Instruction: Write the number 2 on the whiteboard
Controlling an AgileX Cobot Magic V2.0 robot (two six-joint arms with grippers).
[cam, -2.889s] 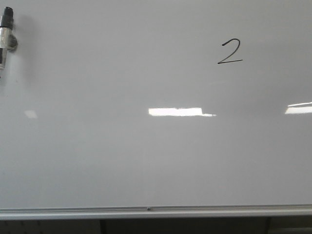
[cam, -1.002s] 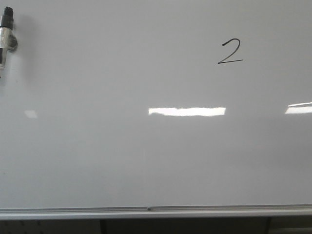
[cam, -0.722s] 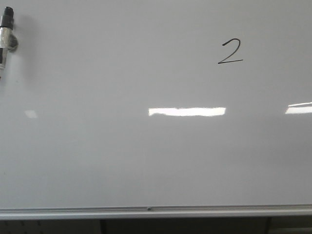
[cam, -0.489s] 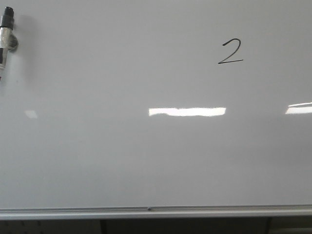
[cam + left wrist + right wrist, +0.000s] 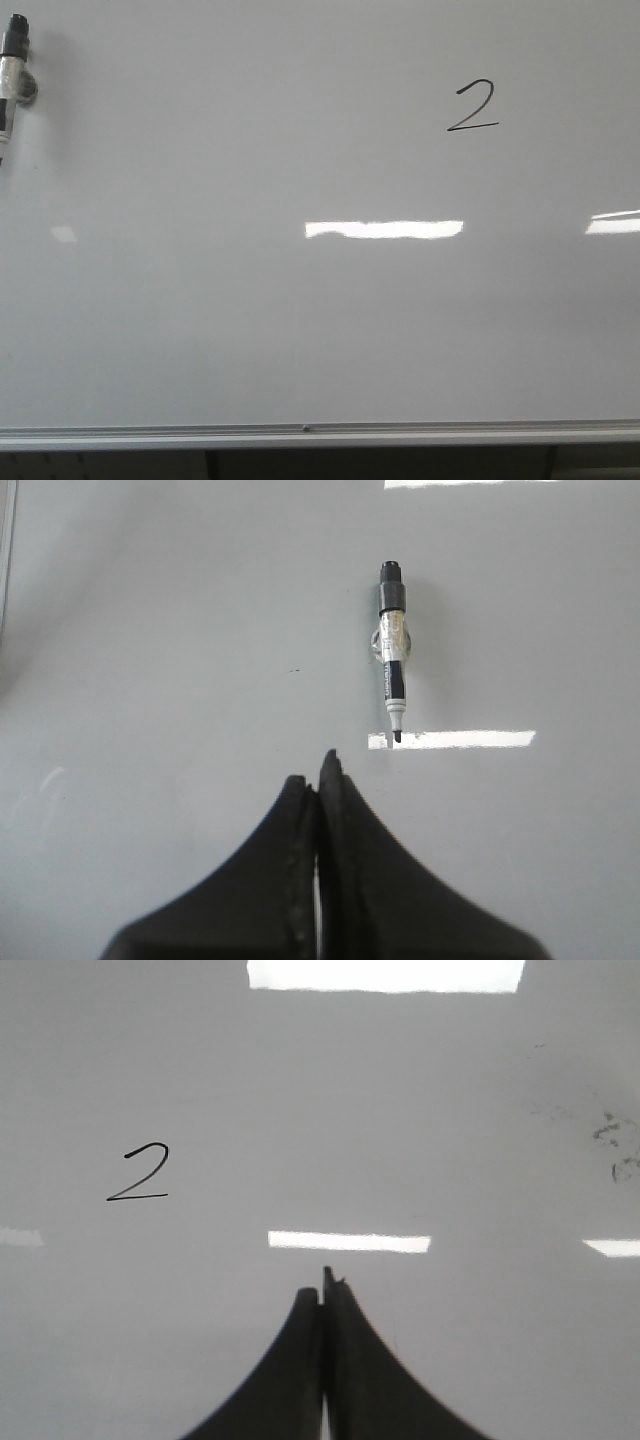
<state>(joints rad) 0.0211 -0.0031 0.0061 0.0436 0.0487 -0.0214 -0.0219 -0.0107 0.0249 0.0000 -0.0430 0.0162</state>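
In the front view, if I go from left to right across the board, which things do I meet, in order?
marker → faint small reflection → long bright reflection → the number 2 → reflection at the right edge. All lie on the whiteboard.

The large glossy white board [image 5: 250,330] with its silver metal rail along the bottom edge is set upright across nearly the whole front view. The thin black handwritten number 2 [image 5: 472,107] is placed on it in the upper right part. The black-capped clear-barrelled marker pen [image 5: 10,75] is held against the board at the far upper left edge, cap upward, well apart from the digit. Faint dark smudges [image 5: 612,1145] are found on the board in the right wrist view, across from the digit.
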